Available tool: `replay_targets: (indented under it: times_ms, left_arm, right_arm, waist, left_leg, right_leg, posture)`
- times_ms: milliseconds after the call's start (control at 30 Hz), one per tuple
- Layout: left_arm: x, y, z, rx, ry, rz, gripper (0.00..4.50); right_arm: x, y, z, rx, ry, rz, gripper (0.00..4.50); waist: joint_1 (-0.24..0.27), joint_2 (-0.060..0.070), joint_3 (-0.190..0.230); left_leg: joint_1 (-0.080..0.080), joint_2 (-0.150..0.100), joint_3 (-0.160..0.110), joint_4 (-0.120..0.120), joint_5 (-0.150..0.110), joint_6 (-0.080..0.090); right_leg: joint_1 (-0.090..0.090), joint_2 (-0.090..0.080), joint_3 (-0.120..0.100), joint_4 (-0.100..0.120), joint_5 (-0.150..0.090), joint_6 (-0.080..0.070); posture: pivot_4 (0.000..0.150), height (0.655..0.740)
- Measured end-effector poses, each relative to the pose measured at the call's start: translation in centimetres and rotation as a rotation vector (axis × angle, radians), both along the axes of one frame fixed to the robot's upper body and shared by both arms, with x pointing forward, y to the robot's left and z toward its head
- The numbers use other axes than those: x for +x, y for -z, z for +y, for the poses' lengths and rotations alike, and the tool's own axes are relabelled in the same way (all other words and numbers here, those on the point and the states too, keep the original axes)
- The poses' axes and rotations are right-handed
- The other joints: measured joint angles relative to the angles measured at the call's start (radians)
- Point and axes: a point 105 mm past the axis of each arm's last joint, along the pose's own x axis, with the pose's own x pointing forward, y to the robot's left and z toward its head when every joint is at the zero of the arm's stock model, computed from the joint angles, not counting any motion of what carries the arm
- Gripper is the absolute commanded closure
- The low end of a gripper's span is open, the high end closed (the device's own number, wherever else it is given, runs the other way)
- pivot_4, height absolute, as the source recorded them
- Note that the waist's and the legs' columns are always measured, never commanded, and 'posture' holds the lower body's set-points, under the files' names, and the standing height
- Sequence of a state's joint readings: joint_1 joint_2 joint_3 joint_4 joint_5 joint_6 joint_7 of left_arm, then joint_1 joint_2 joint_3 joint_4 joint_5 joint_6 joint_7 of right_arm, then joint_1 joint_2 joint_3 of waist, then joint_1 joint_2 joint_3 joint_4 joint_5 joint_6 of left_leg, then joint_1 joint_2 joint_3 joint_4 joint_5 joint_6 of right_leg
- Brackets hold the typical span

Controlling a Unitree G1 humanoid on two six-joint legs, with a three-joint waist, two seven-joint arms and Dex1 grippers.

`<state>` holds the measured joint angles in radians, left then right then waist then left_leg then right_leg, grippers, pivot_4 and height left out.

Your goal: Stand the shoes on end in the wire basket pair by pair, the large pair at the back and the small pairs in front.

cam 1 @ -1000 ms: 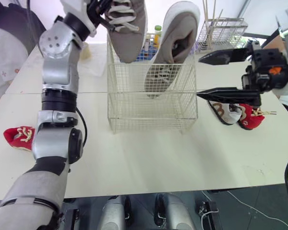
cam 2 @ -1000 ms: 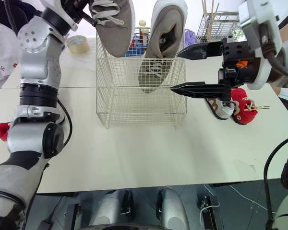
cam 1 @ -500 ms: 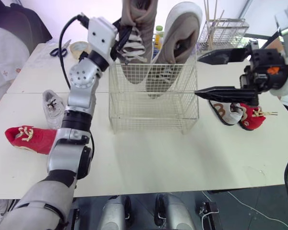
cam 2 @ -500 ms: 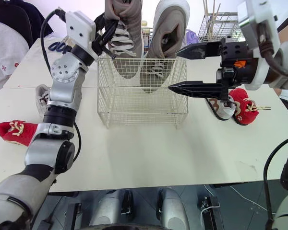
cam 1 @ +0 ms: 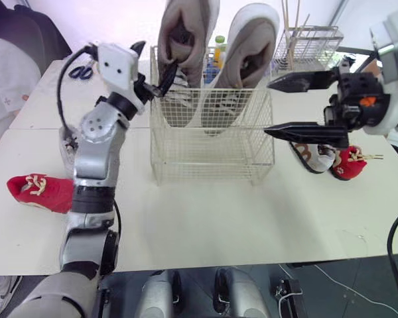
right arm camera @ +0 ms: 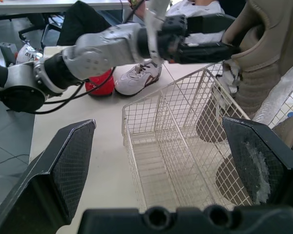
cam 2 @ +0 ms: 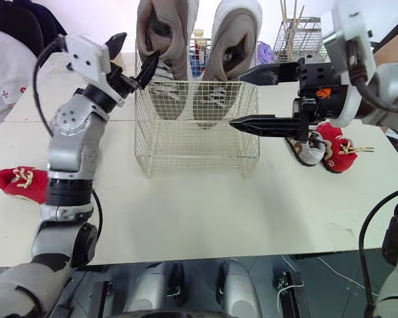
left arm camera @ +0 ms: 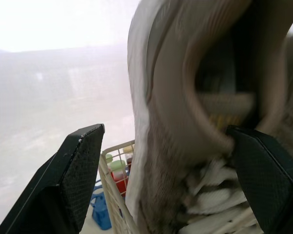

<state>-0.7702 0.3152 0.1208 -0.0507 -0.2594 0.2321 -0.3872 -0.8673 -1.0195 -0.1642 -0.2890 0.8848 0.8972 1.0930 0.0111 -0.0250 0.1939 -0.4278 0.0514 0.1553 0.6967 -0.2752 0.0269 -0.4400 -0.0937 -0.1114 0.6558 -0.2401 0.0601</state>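
Left hand (cam 1: 154,59) is gaping wide at the left grey shoe (cam 1: 182,40) in the wire basket (cam 1: 212,151), one finger (cam 1: 167,76) seemingly touching it; right hand (cam 1: 267,106) is hovering wide alongside.

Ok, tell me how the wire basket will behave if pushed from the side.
The wire basket is thin open mesh, so it is probably light and inclined to slide on the smooth table. The large shoes stand well above its rim, so it is likely top-heavy and may tip.

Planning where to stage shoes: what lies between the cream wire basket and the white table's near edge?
Only bare white table, shown in both eye views.
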Motion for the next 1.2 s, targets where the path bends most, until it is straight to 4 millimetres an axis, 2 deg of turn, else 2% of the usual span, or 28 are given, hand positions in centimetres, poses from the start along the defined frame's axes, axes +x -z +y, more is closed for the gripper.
replay_targets:
  times_ms: [100,300,333,500,567,667,733,800,867,967,1000,1100,1200]
  left_arm:
    - [-1.8,0.3,0.2,-0.048,0.016,0.049,0.41]
    - [-3.2,0.9,0.9,-0.112,0.019,0.139,0.41]
    - [-3.8,0.5,1.5,-0.134,0.017,0.147,0.20]
    - [-6.9,-1.6,5.1,-0.220,0.123,0.212,0.20]
    - [-8.9,-0.8,5.8,-0.192,0.196,0.282,0.20]
    - [-11.7,3.5,4.0,-0.114,0.356,0.481,0.20]
    - [-13.5,6.0,1.8,-0.064,0.469,0.581,0.20]
    - [-15.3,8.5,-0.8,-0.023,0.577,0.669,0.20]
    - [-16.5,10.2,-2.6,0.009,0.641,0.723,0.20]
    - [-17.9,12.5,-4.9,0.123,0.684,0.760,0.20]
    - [-18.7,13.5,-6.0,0.142,0.720,0.785,0.20]
    - [-19.2,14.1,-7.4,0.138,0.737,0.754,0.20]
    - [-18.9,14.2,-7.7,0.149,0.713,0.715,0.20]
  right_arm:
    - [0.2,0.2,0.1,0.014,-0.017,0.011,0.00]
    - [0.7,0.6,0.2,0.021,-0.022,0.036,0.00]
    - [1.1,0.9,0.2,0.035,-0.021,0.055,0.00]
    - [3.7,1.9,-1.2,0.097,0.114,0.094,0.00]
    - [5.0,2.5,-2.5,0.164,0.194,0.123,0.00]
    - [7.3,4.3,-5.7,0.268,0.391,0.148,0.00]
    - [7.8,5.9,-7.6,0.344,0.507,0.135,0.00]
    - [7.6,8.4,-9.9,0.388,0.652,0.141,0.00]
    - [6.9,11.0,-11.8,0.372,0.791,0.134,0.00]
    - [5.5,12.3,-13.9,0.432,1.006,0.068,0.00]
    - [4.7,13.4,-14.5,0.436,1.090,0.072,0.00]
    - [2.2,16.8,-14.5,0.399,1.192,0.149,0.00]
    - [0.8,18.0,-14.3,0.359,1.226,0.183,0.00]
  waist:
    - [0.000,0.000,0.000]
    - [-0.001,0.000,0.000]
    - [-0.001,0.000,0.000]
    - [-0.004,0.000,0.000]
    - [-0.006,0.001,-0.001]
    - [0.001,0.001,-0.001]
    - [0.008,0.001,-0.002]
    - [0.020,0.002,-0.003]
    - [0.026,0.004,-0.003]
    - [0.026,0.014,-0.012]
    - [0.026,0.019,-0.015]
    - [0.026,0.026,-0.019]
    - [0.018,0.033,-0.023]
  left_leg:
    - [0.001,0.000,-0.001,0.000,0.000,0.000]
    - [0.001,0.000,-0.002,0.001,0.000,0.000]
    - [0.001,0.000,-0.002,0.001,0.000,0.000]
    - [0.001,0.000,-0.003,0.001,0.000,0.000]
    - [0.002,0.000,-0.003,0.000,0.000,0.000]
    - [0.002,-0.002,-0.005,0.001,0.000,0.000]
    - [0.003,-0.003,-0.010,0.002,0.000,0.000]
    - [0.004,-0.004,-0.011,0.002,0.000,0.000]
    - [0.004,-0.004,-0.011,0.002,0.000,0.000]
    - [0.005,-0.004,-0.011,0.001,0.000,-0.001]
    - [0.005,-0.004,-0.011,0.000,0.000,-0.001]
    - [0.006,-0.002,-0.012,-0.001,0.000,-0.002]
    - [0.007,-0.002,-0.011,-0.001,-0.003,0.004]
  right_leg:
    - [0.001,0.000,0.000,0.000,0.000,0.000]
    - [0.002,0.000,0.000,0.000,0.000,0.000]
    - [0.002,0.000,0.000,0.000,0.000,0.000]
    - [0.002,-0.002,0.000,0.000,0.000,0.000]
    - [0.003,-0.003,0.000,-0.001,0.000,0.000]
    - [0.006,-0.003,-0.002,-0.002,0.000,0.000]
    - [0.011,-0.002,-0.005,-0.004,0.000,0.001]
    - [0.014,-0.002,-0.006,-0.006,0.000,0.001]
    - [0.013,-0.002,-0.005,-0.006,0.000,0.001]
    - [0.013,0.000,-0.005,-0.006,0.000,0.001]
    - [0.013,0.001,-0.004,-0.006,0.000,0.001]
    - [0.013,0.002,-0.004,-0.006,0.000,0.000]
    - [0.013,0.003,-0.002,-0.006,-0.002,-0.002]
  posture:
    - [0.150,0.7400]
    - [0.150,0.7400]
    - [0.150,0.7400]
    - [0.150,0.7400]
    - [0.150,0.7400]
    - [0.150,0.7400]
    - [0.150,0.7400]
    - [0.150,0.7400]
    - [0.150,0.7400]
    - [0.150,0.7400]
    - [0.150,0.7400]
    - [0.150,0.7400]
    - [0.150,0.7400]
